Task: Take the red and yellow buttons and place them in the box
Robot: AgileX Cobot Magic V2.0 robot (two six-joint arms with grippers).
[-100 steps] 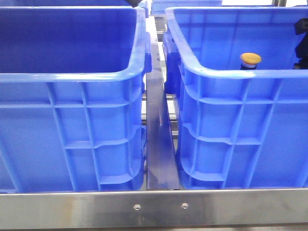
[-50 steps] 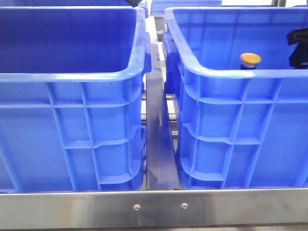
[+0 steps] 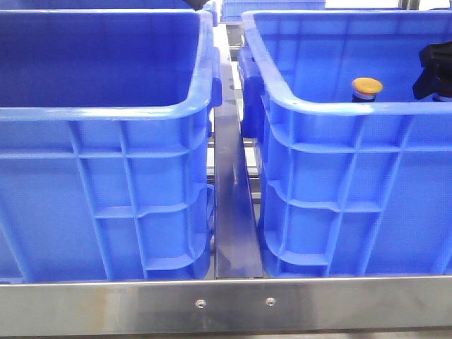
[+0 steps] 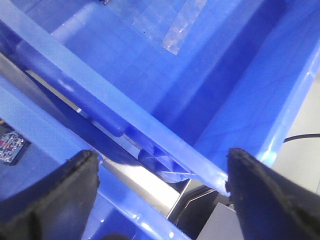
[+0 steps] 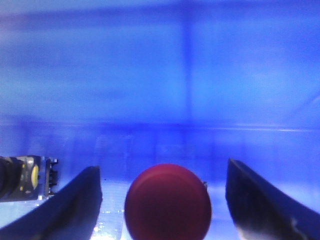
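Two look-alike blue crates stand side by side. The yellow button (image 3: 367,87) stands upright in the right crate (image 3: 332,106), its orange cap showing above the near rim. The dark red button (image 5: 167,202) shows only in the right wrist view, where its cap lies between the fingers of my open right gripper (image 5: 161,167) with gaps on both sides. In the front view that gripper (image 3: 432,70) is low inside the right crate, right of the yellow button. The box, the left crate (image 3: 106,109), shows nothing inside. My left gripper (image 4: 162,155) hangs open and empty over the gap between the crates.
A steel rail (image 3: 233,212) runs between the crates and a steel bar (image 3: 226,304) crosses in front. A dark part with a yellow label (image 5: 20,177) lies on the right crate's floor beside my right gripper. Clear tape (image 4: 177,27) sticks to a crate floor.
In the front view my right gripper has come further in from the right edge, toward the yellow button. The yellow button and both crates have not moved.
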